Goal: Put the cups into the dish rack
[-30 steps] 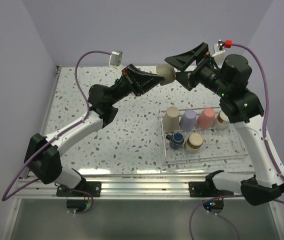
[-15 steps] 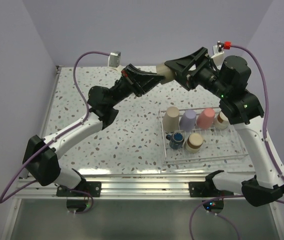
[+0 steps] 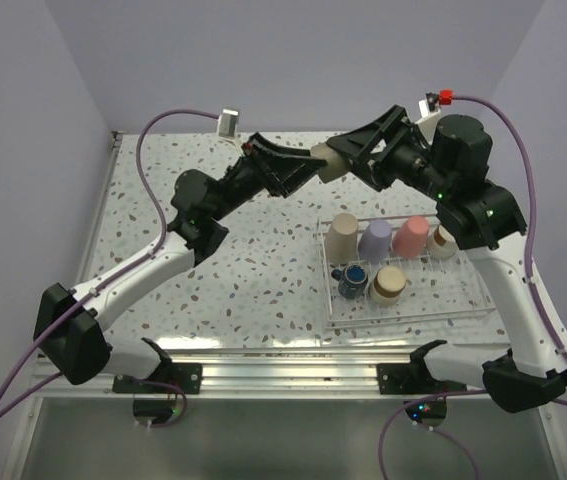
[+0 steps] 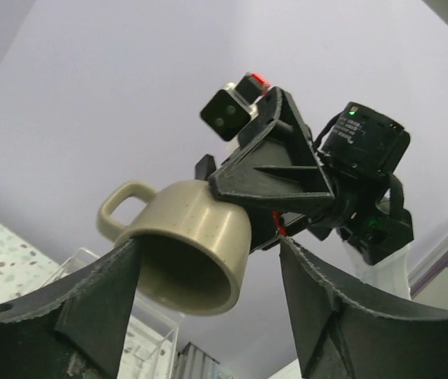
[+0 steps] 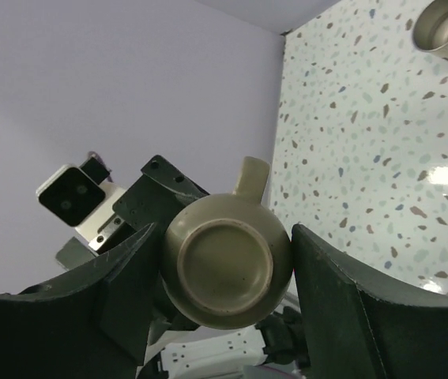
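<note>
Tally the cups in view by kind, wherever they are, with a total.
Tall tumblers: 3 (beige tumbler, lavender tumbler, coral tumbler)
Dark handled mug: 1
Short beige cups: 4 (two in the dish rack, one on the table, one held aloft)
Total: 8

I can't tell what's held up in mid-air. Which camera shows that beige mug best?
The left wrist view: the beige mug sits centre, handle and open mouth plain. The right wrist view shows only its base and handle; the top view, just a small beige patch.
</note>
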Motion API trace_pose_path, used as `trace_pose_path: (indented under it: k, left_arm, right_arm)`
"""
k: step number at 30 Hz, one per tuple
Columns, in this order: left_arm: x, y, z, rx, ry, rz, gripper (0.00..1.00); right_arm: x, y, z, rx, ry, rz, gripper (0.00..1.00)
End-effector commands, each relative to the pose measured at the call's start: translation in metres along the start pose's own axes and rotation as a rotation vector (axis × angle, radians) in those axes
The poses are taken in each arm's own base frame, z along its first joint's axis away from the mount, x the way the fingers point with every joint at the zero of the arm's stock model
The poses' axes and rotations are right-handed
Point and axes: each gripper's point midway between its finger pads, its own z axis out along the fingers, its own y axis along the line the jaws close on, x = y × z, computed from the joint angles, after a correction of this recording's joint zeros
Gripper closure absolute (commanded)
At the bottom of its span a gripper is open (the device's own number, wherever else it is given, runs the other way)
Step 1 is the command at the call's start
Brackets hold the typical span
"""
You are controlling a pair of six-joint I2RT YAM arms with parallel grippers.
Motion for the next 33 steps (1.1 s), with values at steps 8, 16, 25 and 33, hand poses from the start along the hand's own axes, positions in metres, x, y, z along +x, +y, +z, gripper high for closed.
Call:
trace_pose_path:
  k: [8,16,25,33]
  left_arm:
    - [-0.025,0.033,-0.064,-0.222,0.0,0.083,0.0]
    - [-0.027,0.088,-0.103,-0.533,0.073,0.211,0.0]
    - [-0.025,0.122,-0.115,-0.615,0.09,0.232,0.0]
    - [-0.02,0.129,-0.11,-0.598,0.129,0.228,0.0]
  right_arm:
    - [-0.041,-0.049,-0.066,0.316,-0.207,-0.356,1.0]
    - [-0.051,-0.162,-0.158,0.814,-0.352,-0.526,1.0]
    - [-0.027,-0.254,-0.169,1.067,-0.333,-0.523,1.0]
    - [-0.02,-0.304,-0.178,1.197,-0.424,-0.5,1.0]
